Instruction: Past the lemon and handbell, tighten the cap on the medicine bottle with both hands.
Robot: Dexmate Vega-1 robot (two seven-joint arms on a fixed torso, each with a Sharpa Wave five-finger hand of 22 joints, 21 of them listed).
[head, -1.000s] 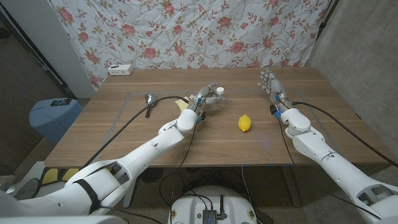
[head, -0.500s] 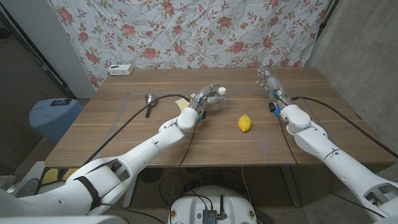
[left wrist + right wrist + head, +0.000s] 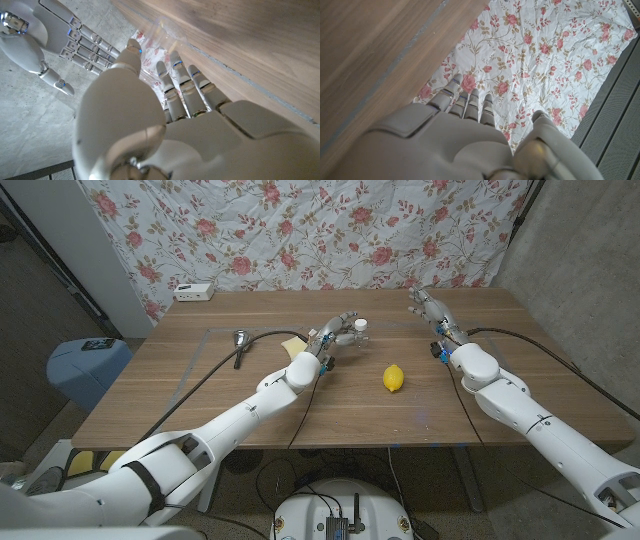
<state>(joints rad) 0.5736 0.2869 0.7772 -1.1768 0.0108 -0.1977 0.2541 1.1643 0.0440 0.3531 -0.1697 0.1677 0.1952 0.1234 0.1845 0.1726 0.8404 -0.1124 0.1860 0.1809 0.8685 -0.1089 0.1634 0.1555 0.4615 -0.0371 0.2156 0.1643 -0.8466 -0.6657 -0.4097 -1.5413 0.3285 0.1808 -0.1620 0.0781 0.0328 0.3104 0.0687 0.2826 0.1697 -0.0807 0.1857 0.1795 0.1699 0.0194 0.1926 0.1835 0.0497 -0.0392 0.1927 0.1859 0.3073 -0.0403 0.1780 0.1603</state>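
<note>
I see bare bench (image 3: 420, 380) between my left robot hand (image 3: 335, 335), which holds the medicine bottle (image 3: 355, 332), and my right robot hand (image 3: 428, 308), so the right has a clear path across. The lemon (image 3: 394, 378) sits nearer me, below that line. The handbell (image 3: 240, 345) lies left of my left arm, and the nearby cable runs to that arm's wrist.

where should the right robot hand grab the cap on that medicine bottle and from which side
Take the white cap at the top of the medicine bottle, fingers around its round rim, coming from the robot's right. The left robot hand already wraps the bottle's body from the left, so only the cap and right side stay free. The right robot hand hovers open nearby.
</note>
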